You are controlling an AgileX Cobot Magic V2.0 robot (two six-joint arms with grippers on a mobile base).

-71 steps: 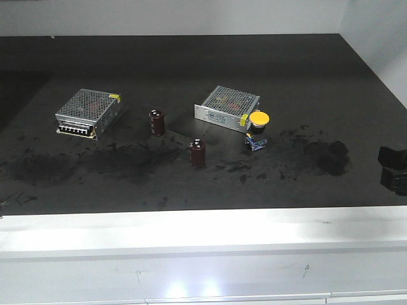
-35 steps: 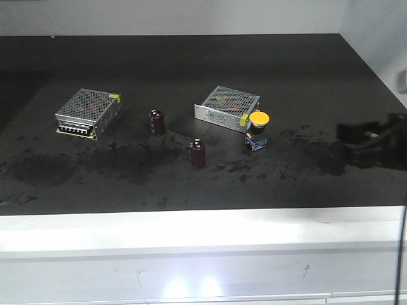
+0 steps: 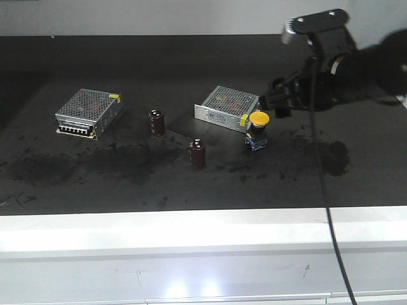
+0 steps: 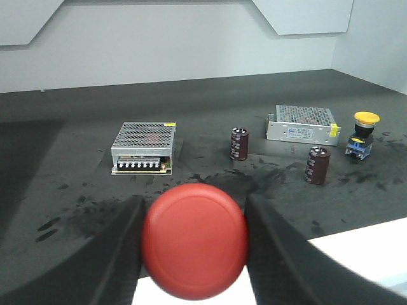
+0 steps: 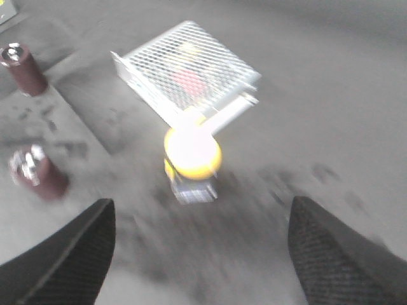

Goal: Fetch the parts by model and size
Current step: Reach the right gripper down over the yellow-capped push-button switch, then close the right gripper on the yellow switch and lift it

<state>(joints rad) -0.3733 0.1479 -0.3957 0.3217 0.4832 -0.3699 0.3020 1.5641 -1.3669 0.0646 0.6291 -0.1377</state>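
Note:
A red push-button part (image 4: 194, 240) fills the bottom of the left wrist view. My left gripper (image 4: 194, 213) is shut on its round cap, held over the table's front edge; its base is hidden. The yellow push-button part (image 3: 257, 129) stands upright on the black table beside a silver box, and it also shows as the yellow cap (image 5: 193, 152) in the blurred right wrist view. My right gripper (image 3: 280, 97) hovers just right of it and above it, open, with nothing between its fingers. In its own view the right gripper (image 5: 200, 210) frames the button from the front right.
Two silver perforated boxes (image 3: 89, 113) (image 3: 227, 107) and two dark red capacitors (image 3: 158, 122) (image 3: 198, 153) stand on the smudged black table. A white ledge (image 3: 191, 232) runs along the front. The right arm's cable (image 3: 324, 190) hangs down across the table.
The right arm has swung in from the right edge, up and to the left, and now hangs beside the yellow button. The parts on the table have not moved.

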